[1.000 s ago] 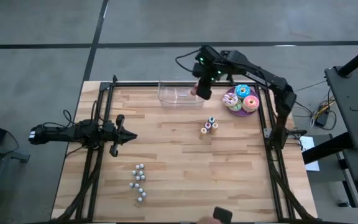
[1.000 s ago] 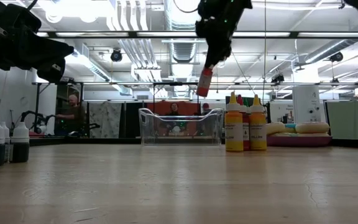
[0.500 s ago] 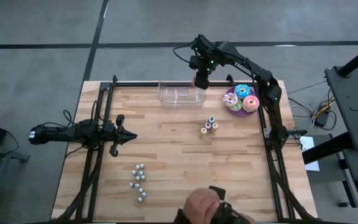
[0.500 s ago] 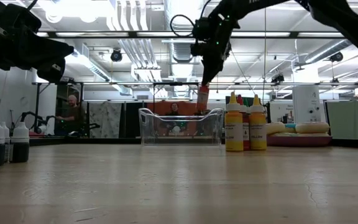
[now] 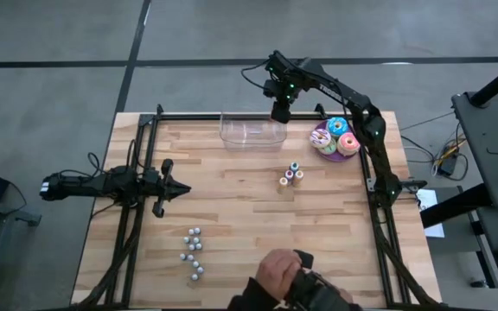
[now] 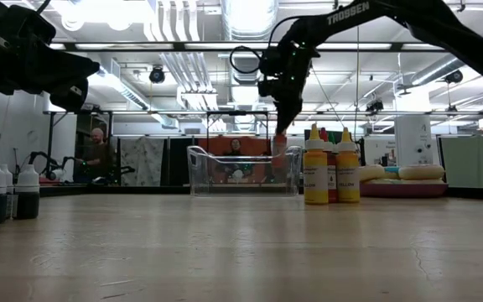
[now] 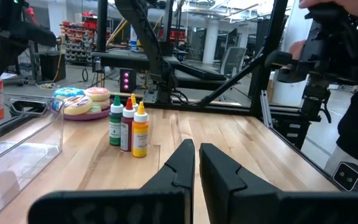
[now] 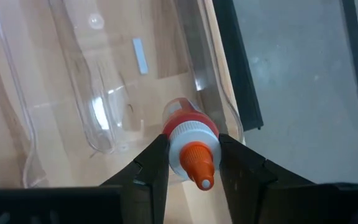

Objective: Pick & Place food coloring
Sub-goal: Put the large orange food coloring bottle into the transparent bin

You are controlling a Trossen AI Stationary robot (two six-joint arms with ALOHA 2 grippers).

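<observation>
Four food coloring bottles (image 5: 290, 175) stand upright in a cluster mid-table, also seen in the low view (image 6: 329, 172) and the left wrist view (image 7: 128, 124). A fifth bottle, red with an orange tip (image 8: 190, 140), hangs in my right gripper (image 5: 280, 115), which is shut on it over the right end of a clear plastic bin (image 5: 251, 130). In the low view the bottle (image 6: 278, 149) has its lower part below the bin's rim (image 6: 241, 151). My left gripper (image 7: 196, 165) waits shut at the table's left (image 5: 167, 188), holding nothing. My right gripper pinches the bottle's white cap collar (image 8: 191, 132) between its two fingers (image 8: 151, 165), just below the orange nozzle. The fingers come from above, pointing steeply down. The bottle hangs about upright below them, its lower part inside the bin's right end (image 6: 288, 172).
A purple plate of frosted doughnuts (image 5: 335, 138) sits right of the bin. Several white-capped bottles of dark liquid stand near the front left. A person's hand (image 5: 275, 275) holding a dark device shows at the near edge. Bare wood lies between the two groups of bottles.
My right gripper has come down with the red bottle, from well above the bin's right end until the bottle dips below the rim. Its hold has stayed the same. A person's hand has come into view at the near edge.
</observation>
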